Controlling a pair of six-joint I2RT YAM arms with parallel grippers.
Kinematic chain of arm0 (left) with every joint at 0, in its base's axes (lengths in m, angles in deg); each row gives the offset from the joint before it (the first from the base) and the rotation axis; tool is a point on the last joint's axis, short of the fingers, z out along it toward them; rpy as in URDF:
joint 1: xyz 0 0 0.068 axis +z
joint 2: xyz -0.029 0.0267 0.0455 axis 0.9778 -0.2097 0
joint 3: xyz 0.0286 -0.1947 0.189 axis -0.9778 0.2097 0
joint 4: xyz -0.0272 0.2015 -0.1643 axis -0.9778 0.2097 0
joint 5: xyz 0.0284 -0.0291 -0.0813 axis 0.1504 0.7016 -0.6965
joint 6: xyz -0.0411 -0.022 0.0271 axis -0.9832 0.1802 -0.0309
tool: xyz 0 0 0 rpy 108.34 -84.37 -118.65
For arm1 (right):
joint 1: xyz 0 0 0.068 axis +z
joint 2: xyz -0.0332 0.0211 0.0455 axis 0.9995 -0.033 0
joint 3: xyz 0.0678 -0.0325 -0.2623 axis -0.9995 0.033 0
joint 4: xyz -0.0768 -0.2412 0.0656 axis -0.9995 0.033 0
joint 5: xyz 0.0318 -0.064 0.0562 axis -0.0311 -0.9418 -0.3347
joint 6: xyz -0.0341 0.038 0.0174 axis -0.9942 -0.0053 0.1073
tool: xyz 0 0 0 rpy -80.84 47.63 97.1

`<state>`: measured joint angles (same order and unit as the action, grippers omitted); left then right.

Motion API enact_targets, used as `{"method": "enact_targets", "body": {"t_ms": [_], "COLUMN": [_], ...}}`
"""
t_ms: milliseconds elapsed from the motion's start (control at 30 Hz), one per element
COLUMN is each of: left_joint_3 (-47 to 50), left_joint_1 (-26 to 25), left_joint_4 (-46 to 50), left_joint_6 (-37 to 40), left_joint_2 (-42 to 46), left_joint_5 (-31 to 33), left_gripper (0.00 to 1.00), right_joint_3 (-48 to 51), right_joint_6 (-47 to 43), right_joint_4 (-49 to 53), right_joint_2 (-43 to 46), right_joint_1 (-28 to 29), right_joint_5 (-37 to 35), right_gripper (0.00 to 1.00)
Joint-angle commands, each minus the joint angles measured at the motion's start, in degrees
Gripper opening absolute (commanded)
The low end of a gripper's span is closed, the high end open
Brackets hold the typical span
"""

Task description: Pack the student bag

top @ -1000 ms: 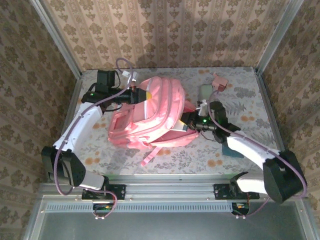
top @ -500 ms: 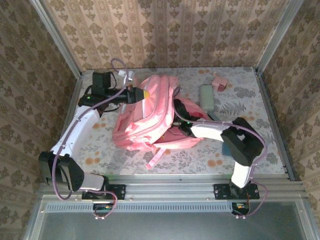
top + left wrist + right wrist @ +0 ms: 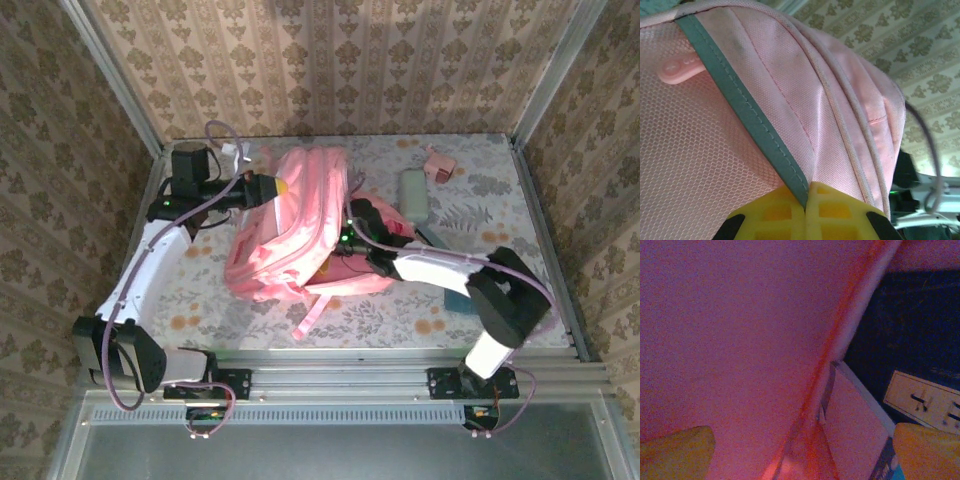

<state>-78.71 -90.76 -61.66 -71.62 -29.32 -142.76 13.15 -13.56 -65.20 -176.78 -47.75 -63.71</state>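
Observation:
The student bag (image 3: 295, 225), a large pink backpack, lies in the middle of the table with its opening facing right. My left gripper (image 3: 277, 186) is shut on the bag's grey-trimmed upper edge (image 3: 747, 117) and holds it raised; its yellow fingertips (image 3: 785, 212) pinch the fabric. My right gripper (image 3: 347, 238) reaches into the opening. Inside, its yellow fingers (image 3: 675, 450) stand wide apart and open, with nothing gripped. A flat pale book (image 3: 860, 430) and a dark blue item (image 3: 910, 325) with a pale label lie in front of them, against the pink lining (image 3: 730, 340).
A pale grey-green case (image 3: 413, 193) and a small pink box (image 3: 438, 163) lie at the back right. A teal flat item (image 3: 458, 298) sits partly under the right arm. A pink strap (image 3: 312, 308) trails toward the near edge.
My right arm has pushed into the bag's opening and its gripper has opened. My left gripper, still shut on the edge, has drawn it up and slightly back-left.

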Motion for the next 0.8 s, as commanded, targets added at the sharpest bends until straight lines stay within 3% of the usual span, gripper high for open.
{"method": "enact_targets", "body": {"t_ms": [0,333,467,767], "left_joint_3": [-1.40,-4.58,-8.23,-14.87], "left_joint_1": [1.60,2.04,-1.61,-12.70], "left_joint_4": [-0.66,18.03,24.80,36.55], "left_joint_6": [1.65,12.03,18.02,27.40], "left_joint_2": [3.89,1.41,-1.92,-12.85], "left_joint_5": [3.95,14.66,22.72,41.79], "left_gripper": [0.00,0.00,0.00,0.00], "right_joint_3": [3.77,13.03,15.16,13.21], "right_joint_6": [-5.55,-10.87,-12.51,-16.71], "right_joint_4": [4.39,16.03,20.56,34.49], "right_joint_2": [7.11,24.41,30.06,34.73], "right_joint_1": [-1.62,-10.76,-15.30,-18.69], "right_joint_5": [-3.34,-6.66,-8.76,-21.33], "right_gripper": [0.93,0.91,0.89,0.87]}}
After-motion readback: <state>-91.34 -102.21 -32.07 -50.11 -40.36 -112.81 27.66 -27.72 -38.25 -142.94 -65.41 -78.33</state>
